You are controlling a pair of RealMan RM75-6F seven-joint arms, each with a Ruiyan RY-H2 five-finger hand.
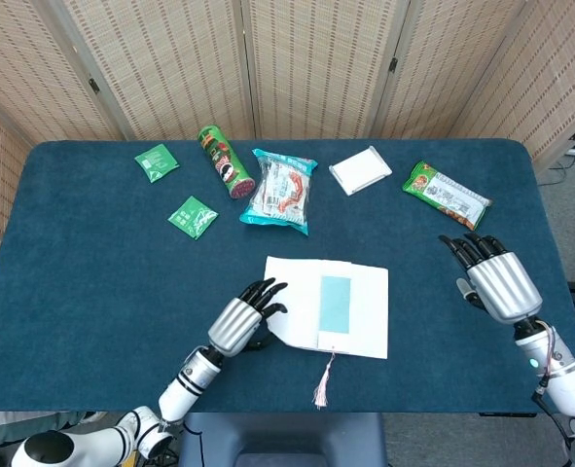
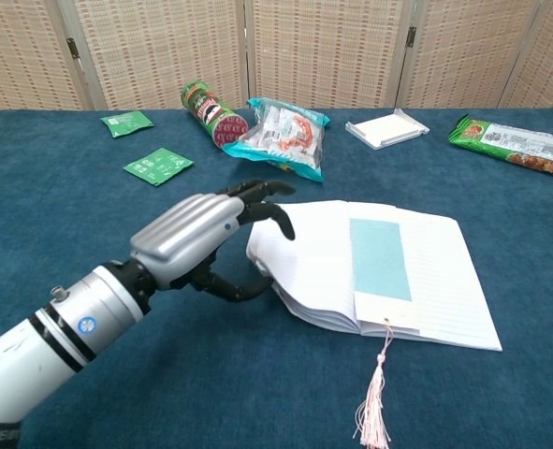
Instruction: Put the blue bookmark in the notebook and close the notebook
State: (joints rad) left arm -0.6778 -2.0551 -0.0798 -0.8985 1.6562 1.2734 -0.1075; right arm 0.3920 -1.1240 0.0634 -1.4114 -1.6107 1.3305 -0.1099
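I see the notebook [image 1: 331, 306] lying open at lower centre of the head view, with the blue bookmark [image 1: 335, 303] flat on its right page and a pink tassel [image 2: 373, 412] trailing off the bottom edge. My left hand [image 2: 206, 238] grips the left pages, thumb underneath, lifting them off the table [image 1: 92, 282]. My right hand [image 1: 496, 282] hovers at the right edge, fingers spread, holding nothing.
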